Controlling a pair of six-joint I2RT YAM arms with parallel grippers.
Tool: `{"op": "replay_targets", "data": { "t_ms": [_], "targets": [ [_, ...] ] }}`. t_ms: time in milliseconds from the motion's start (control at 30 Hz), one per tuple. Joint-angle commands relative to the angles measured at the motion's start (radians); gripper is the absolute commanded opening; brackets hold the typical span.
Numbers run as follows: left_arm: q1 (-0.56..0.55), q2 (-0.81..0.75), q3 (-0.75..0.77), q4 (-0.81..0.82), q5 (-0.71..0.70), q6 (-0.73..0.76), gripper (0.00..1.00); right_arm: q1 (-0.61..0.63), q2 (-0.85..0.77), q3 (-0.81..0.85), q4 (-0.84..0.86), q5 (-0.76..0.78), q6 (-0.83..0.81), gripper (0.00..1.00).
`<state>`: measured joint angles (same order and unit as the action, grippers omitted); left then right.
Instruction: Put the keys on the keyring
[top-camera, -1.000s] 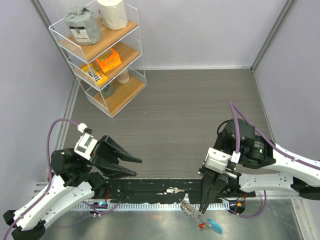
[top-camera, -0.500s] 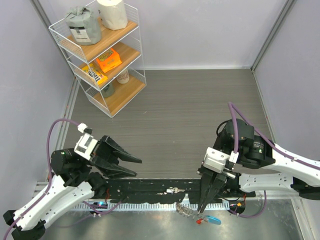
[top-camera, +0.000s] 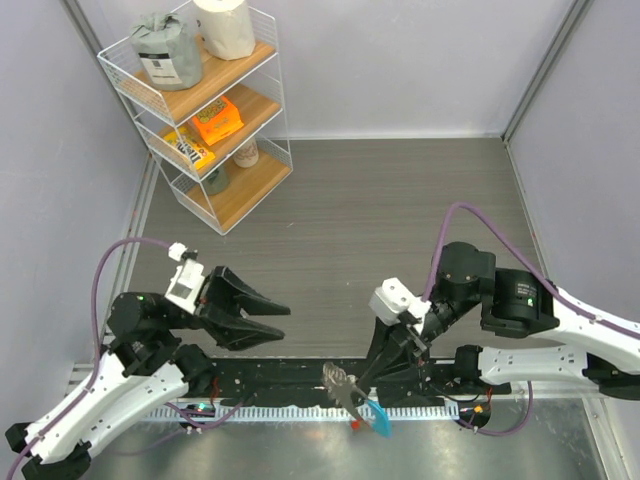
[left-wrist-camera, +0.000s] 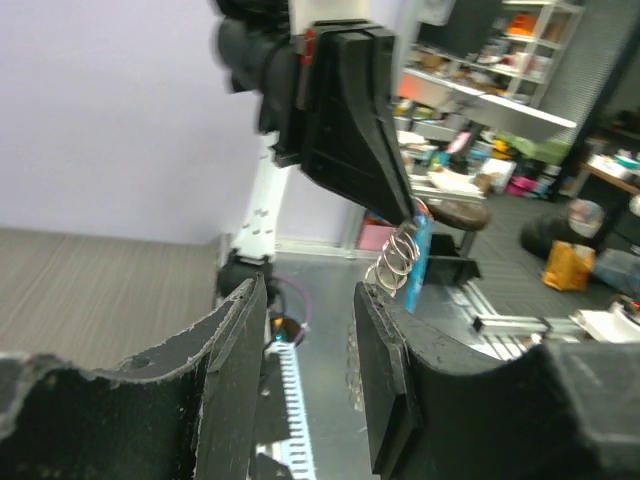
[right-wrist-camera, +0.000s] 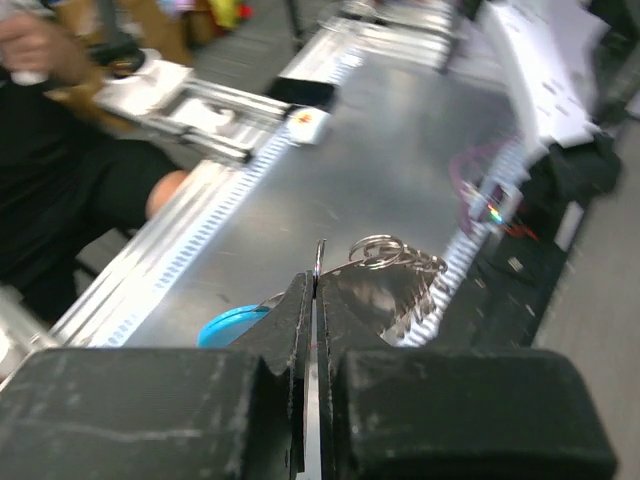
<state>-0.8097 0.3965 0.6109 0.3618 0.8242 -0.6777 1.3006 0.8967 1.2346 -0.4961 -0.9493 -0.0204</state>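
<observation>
Right tool (top-camera: 368, 378) pinched shut on keyring (top-camera: 380, 416), keys (top-camera: 340, 383) dangling over near desk (top-camera: 380, 220) edge; left tool (top-camera: 278, 328) half-wide, empty.

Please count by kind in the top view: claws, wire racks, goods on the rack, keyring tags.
Claws: 2 (left claw, right claw)
Wire rack: 1
Goods on rack: 6 (gray pack, white roll, orange box, yellow packet, jar, dark round thing)
Keyring tags: 2 (blue tag, red tag)
Total: 11

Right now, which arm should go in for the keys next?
Left. The left gripper is open, empty and aimed toward the keys. The right gripper is shut on the keyring, holding it up with the keys dangling, so it looks committed.
</observation>
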Motion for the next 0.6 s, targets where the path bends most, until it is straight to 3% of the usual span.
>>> {"op": "replay_targets", "data": {
  "t_ms": [0, 100, 200, 400, 567],
  "targets": [
    [0.000, 0.033, 0.047, -0.285, -0.175, 0.138, 0.47, 0.000, -0.068, 0.002, -0.140, 0.388, 0.017, 0.06],
    [0.000, 0.100, 0.030, -0.349, -0.253, 0.141, 0.50, 0.000, -0.136, -0.032, -0.167, 0.542, 0.076, 0.06],
    [0.000, 0.180, 0.004, -0.359, -0.270, 0.130, 0.52, 0.000, -0.221, -0.050, -0.186, 0.595, 0.120, 0.06],
    [-0.016, 0.344, -0.117, -0.246, -0.120, 0.041, 0.55, 0.000, -0.281, -0.055, -0.263, 0.679, 0.174, 0.06],
    [-0.104, 0.395, -0.218, -0.215, -0.152, -0.057, 0.59, 0.002, -0.295, -0.064, -0.298, 0.711, 0.191, 0.06]
  ]
}}
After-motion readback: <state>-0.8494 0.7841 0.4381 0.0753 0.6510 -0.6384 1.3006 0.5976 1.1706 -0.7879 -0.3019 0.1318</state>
